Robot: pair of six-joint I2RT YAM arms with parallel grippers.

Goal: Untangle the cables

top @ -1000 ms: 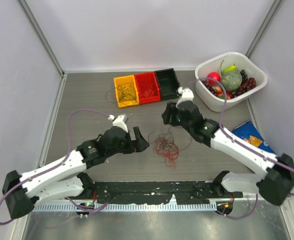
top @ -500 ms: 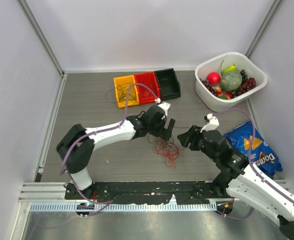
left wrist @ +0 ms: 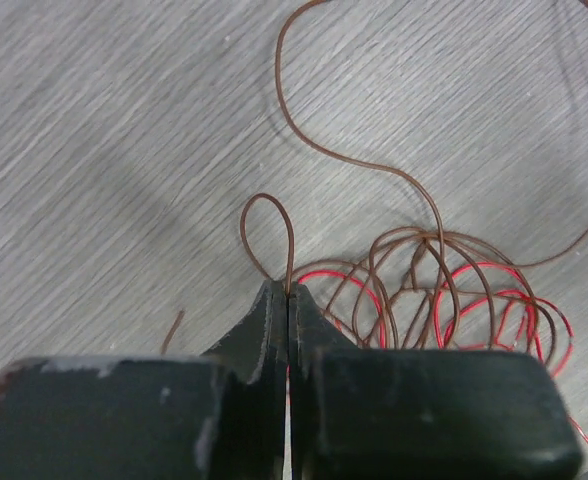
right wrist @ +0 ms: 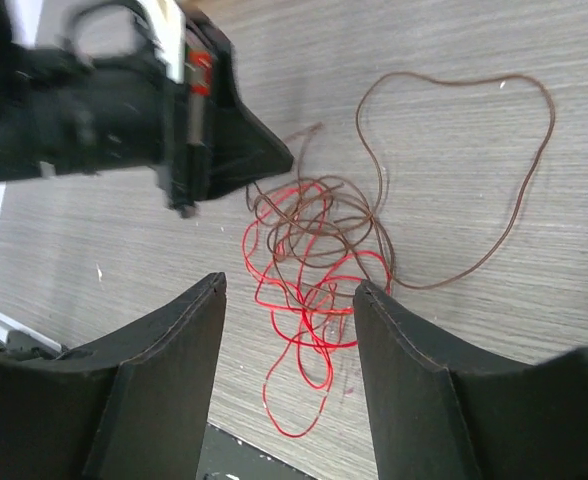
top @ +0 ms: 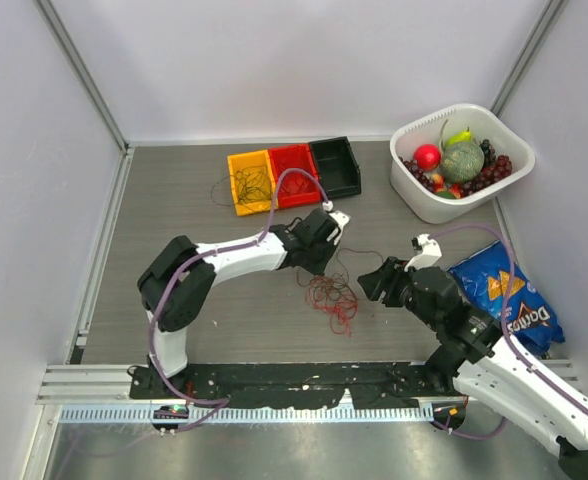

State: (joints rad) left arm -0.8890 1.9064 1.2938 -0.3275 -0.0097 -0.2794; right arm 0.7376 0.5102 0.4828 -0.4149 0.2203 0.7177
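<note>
Left pincer [left wrist: 289,297]: was wide, now pinched closed on brown loop [left wrist: 265,196] at its tips;
Right pincer [right wrist: 289,292]: parted, empty;
Cables [right wrist: 309,245]: featherlight, springy, snag-prone; take single strands just beyond the tips

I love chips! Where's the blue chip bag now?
Top view: the blue chip bag lies far right, just nearer than the white fruit tub, beside the right arm.
</note>
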